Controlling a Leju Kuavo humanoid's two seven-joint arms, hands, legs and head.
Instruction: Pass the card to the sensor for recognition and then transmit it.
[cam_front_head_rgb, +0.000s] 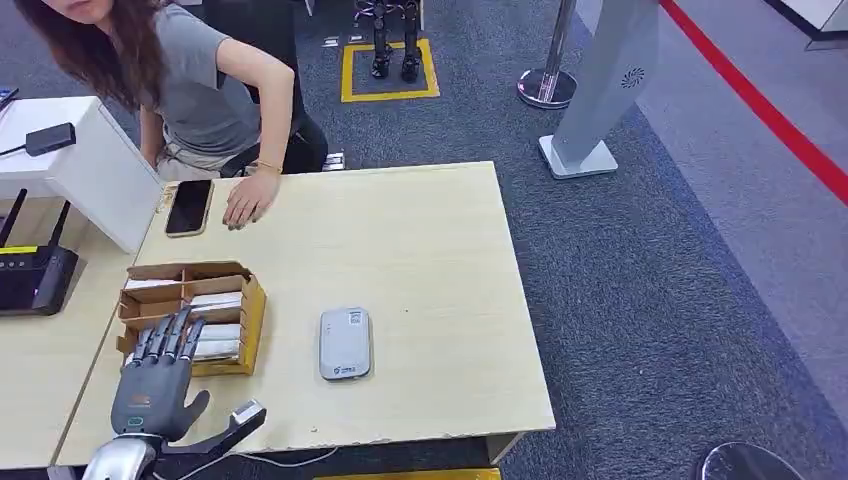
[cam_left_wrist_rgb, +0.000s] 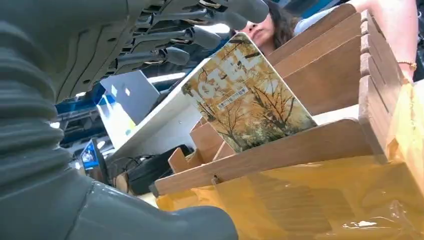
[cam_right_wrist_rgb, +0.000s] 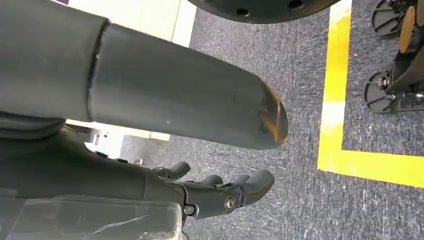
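Note:
A cardboard box (cam_front_head_rgb: 245, 318) with dividers stands near the table's left front and holds several cards. My left hand (cam_front_head_rgb: 158, 378) hovers over its near end, fingers spread and holding nothing. In the left wrist view a card (cam_left_wrist_rgb: 245, 102) printed with yellow autumn trees leans tilted in a slot of the box (cam_left_wrist_rgb: 280, 150), and my fingers (cam_left_wrist_rgb: 192, 36) reach over its top edge. The sensor (cam_front_head_rgb: 345, 343), a flat grey-white device, lies on the table to the right of the box. My right hand (cam_right_wrist_rgb: 215, 192) hangs over the carpet, fingers loosely bent around nothing.
A person leans in at the table's far left with one hand (cam_front_head_rgb: 249, 201) flat on the top beside a black phone (cam_front_head_rgb: 188, 207). A black router (cam_front_head_rgb: 35, 277) and a white box (cam_front_head_rgb: 85, 165) stand to the left. The table (cam_front_head_rgb: 420, 250) ends right of the sensor.

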